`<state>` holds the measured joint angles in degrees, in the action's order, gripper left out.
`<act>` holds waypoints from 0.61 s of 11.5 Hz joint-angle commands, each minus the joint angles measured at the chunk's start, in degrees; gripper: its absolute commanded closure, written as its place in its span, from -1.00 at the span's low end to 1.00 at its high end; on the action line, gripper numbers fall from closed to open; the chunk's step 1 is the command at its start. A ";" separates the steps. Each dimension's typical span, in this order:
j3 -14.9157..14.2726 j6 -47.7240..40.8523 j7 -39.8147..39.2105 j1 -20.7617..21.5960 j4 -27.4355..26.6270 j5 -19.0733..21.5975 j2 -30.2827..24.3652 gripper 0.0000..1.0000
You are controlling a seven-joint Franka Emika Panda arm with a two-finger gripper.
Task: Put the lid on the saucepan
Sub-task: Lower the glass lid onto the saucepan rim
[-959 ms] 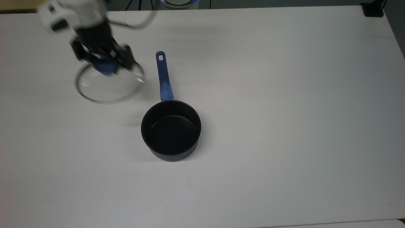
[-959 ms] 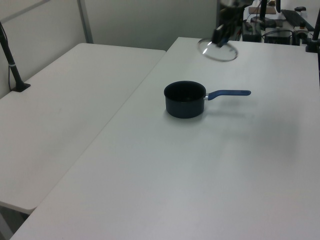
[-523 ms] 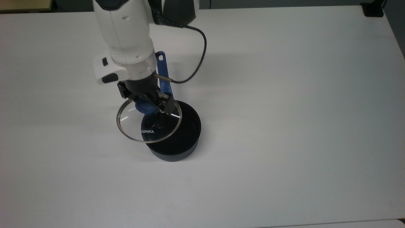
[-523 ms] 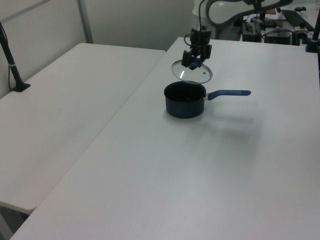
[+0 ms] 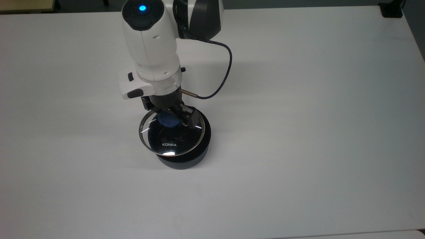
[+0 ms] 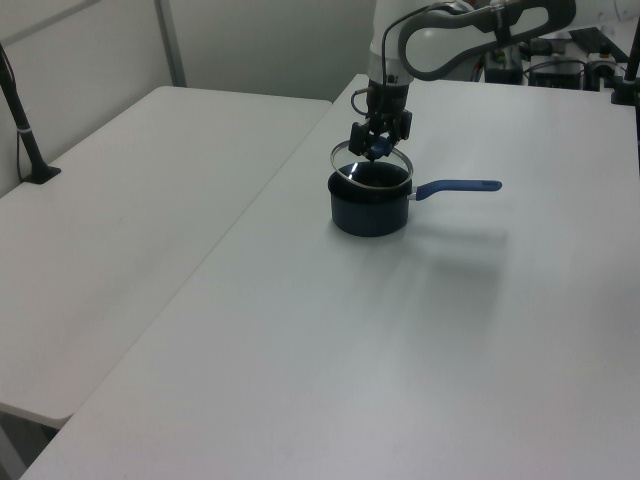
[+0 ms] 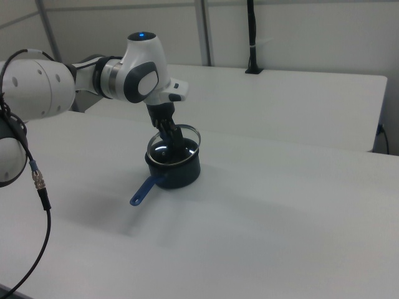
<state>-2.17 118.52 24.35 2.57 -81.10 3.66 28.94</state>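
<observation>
The dark saucepan (image 5: pixel 186 162) stands upright at the table's middle. Its long blue handle (image 6: pixel 458 186) points to the left view's right and is hidden under the arm in the top view. The clear glass lid (image 5: pixel 172 144) with its metal rim hangs tilted just over the saucepan's mouth, shifted a little to the top view's left. My gripper (image 5: pixel 171 119) is shut on the lid's blue knob (image 5: pixel 167 121). From the side, the lid (image 6: pixel 370 166) sits just above the saucepan (image 6: pixel 370 212). The right view shows the lid (image 7: pixel 186 132) over the saucepan (image 7: pixel 177 173).
The white table (image 5: pixel 298 132) stretches wide around the pan. A dark cable (image 5: pixel 225 73) loops off the arm's wrist. A black clamp (image 5: pixel 391 10) sits at the top view's far right corner. A second table (image 6: pixel 130 220) with a black pole (image 6: pixel 22 125) adjoins.
My gripper carried the lid from the top view's upper left, beside the handle, down and right until it hangs over the saucepan. The saucepan has not moved.
</observation>
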 commanded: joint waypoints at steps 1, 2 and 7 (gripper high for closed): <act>0.32 0.66 2.10 0.85 0.34 0.21 0.32 0.22; 0.24 0.92 2.37 1.12 0.33 0.04 0.94 0.21; 0.32 0.84 2.20 1.12 -0.20 -0.66 0.86 -1.00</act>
<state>-1.52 118.69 25.68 3.16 -81.12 3.65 30.21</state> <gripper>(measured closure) 0.251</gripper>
